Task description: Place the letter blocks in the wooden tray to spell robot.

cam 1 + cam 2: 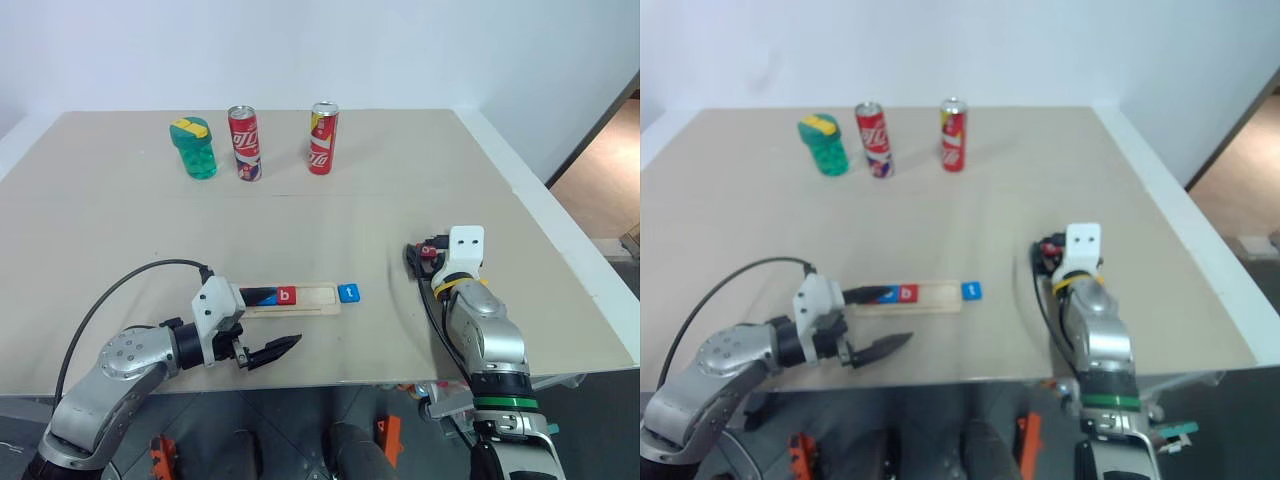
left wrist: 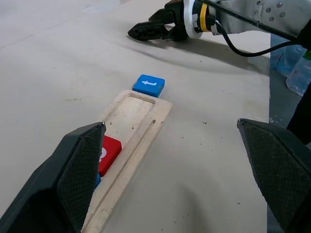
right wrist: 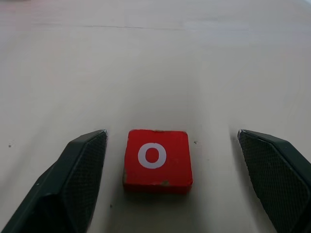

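Observation:
The wooden tray [image 1: 312, 298] lies near the table's front edge. In its left part sit a red letter block "b" [image 1: 287, 295] and a blue block [image 1: 262, 296] whose letter I cannot read. A blue "t" block [image 1: 348, 293] lies on the table just off the tray's right end. A red "o" block [image 3: 157, 160] lies flat on the table between the spread fingers of my right gripper [image 3: 171, 137], which is open and not touching it. My left gripper [image 1: 270, 352] hovers open in front of the tray's left half, holding nothing.
At the back of the table stand two red cans [image 1: 244, 143] [image 1: 322, 138] and a green cup with a yellow lid [image 1: 194, 148]. The table's right edge [image 1: 560, 240] runs close to my right arm, and its front edge lies close to my left gripper.

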You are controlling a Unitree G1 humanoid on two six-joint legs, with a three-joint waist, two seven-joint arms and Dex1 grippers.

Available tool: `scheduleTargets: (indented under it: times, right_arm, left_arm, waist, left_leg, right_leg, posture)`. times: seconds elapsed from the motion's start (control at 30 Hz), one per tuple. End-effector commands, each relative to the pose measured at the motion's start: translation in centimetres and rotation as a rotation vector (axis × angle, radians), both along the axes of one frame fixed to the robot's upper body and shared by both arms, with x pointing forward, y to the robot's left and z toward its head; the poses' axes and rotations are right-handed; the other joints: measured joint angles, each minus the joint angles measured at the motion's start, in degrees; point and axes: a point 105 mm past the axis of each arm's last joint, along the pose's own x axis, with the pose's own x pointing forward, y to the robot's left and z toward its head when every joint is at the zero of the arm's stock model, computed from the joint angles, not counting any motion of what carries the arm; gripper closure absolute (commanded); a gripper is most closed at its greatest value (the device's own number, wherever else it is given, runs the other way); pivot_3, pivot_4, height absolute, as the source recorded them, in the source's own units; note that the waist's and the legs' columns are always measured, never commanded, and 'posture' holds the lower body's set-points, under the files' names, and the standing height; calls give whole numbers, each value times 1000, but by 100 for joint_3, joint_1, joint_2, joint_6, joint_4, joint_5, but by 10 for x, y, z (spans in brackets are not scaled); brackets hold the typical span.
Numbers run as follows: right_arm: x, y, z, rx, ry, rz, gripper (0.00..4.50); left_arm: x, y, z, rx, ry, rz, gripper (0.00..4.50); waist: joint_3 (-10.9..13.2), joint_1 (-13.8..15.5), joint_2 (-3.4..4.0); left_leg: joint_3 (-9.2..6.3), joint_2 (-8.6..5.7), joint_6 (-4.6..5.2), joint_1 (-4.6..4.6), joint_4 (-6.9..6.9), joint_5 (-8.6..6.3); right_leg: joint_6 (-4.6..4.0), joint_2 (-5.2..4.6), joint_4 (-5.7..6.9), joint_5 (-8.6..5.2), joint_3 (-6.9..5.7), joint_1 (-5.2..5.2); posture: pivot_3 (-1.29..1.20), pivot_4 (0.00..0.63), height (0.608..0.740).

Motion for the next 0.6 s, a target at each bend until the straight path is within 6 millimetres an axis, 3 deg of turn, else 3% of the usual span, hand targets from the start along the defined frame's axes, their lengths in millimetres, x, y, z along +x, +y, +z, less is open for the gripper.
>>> scheduleTargets:
  times: [0.03, 0.07, 0.23, 0.33, 0.47, 0.6]
  right_arm:
    - [-2, -3, -6, 84, 19, -50, 539]
    - [-1, -1, -5, 83, 18, -49, 557]
    - [-12, 30, -3, 56, 31, -14, 2316]
    - [-39, 60, -2, 53, 49, 69, 3299]
    - [-69, 83, 6, 25, 56, 195, 3312]
    - [-95, 87, 9, 31, 98, 233, 3312]
  left_arm:
    - [-4, -5, 7, -1, -33, -25, 0]
    - [-4, -6, 7, -3, -31, -25, 0]
    - [-4, -6, 5, -5, -20, -26, 0]
    - [-4, -6, 4, -5, -15, -25, 0]
    - [-5, -5, 2, 3, -2, -31, 0]
    - [-7, -6, 0, 13, 16, -51, 0]
  waist:
    - [-3, 0, -4]
    - [-4, -1, -5]
    - [-7, -13, -9]
    - [-14, -13, -13]
    - [-18, -16, -16]
    - [-19, -7, -18]
  left_leg:
    - [-2, 0, 0, 0, 0, 0]
    - [-3, -1, 0, 1, 0, 0]
    - [-3, 2, 0, 7, -2, 0]
    - [-9, 8, 0, 10, -15, 0]
    - [-12, 13, -2, 13, -45, -1]
    - [-12, 10, -2, 9, -48, -1]
  right_leg:
    - [0, -1, 0, 0, -2, 2]
    - [0, -1, 0, -1, -3, 4]
    - [-15, 0, -1, -9, -1, 6]
    - [-14, 8, 1, -8, -4, 3]
    - [-27, 8, 1, -20, -10, -5]
    - [-41, -2, 0, -37, -13, -7]
  posture:
    - [0, 150, 740]
    - [0, 150, 740]
    - [0, 150, 740]
    - [0, 150, 740]
    - [0, 150, 740]
    - [0, 150, 740]
